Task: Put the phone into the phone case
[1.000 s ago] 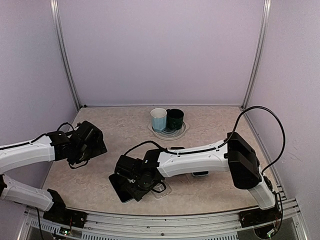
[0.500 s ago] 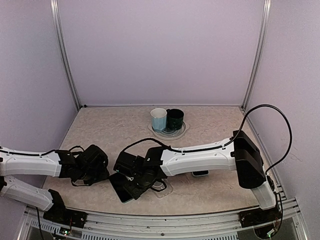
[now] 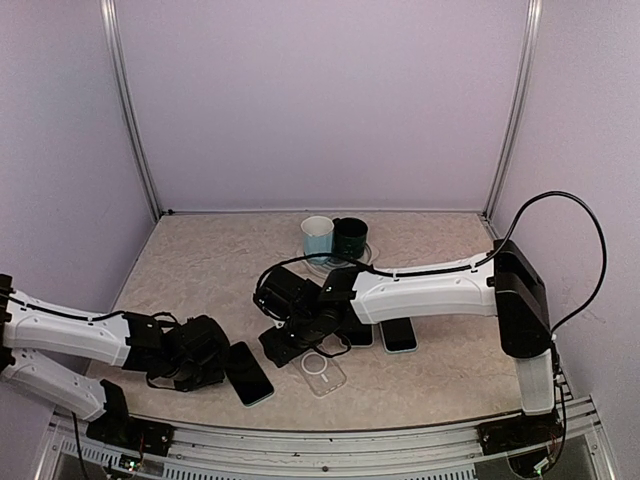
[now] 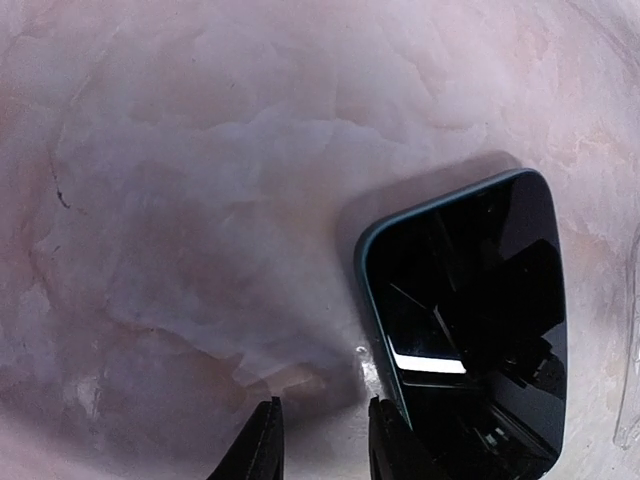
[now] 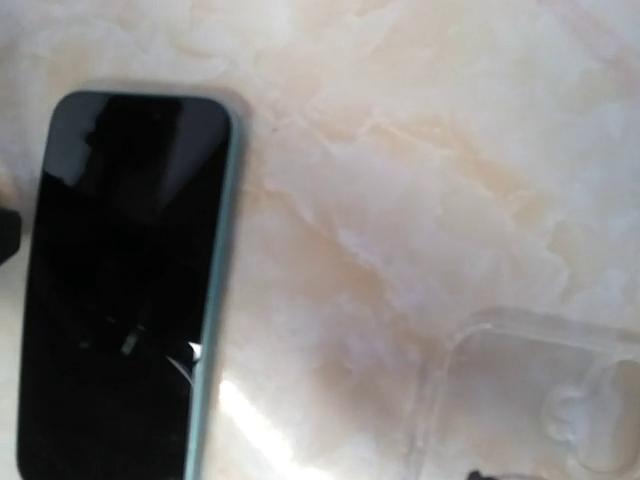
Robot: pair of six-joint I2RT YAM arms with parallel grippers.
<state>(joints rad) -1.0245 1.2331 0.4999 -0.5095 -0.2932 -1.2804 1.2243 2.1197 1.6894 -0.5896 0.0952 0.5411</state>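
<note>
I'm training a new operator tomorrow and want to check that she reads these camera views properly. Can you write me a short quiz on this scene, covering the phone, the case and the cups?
1. Short answer: what colour is the cup standing beside the pale blue cup?
2. True or false: the phone at the near left already sits inside the clear case.
3. Multiple choice: which thing lies nearest the left gripper?
A. the pale blue cup
B. the phone
C. the clear case

Key
1. Dark green.
2. False. The two lie apart on the table, and the case is empty.
3. B.
</note>
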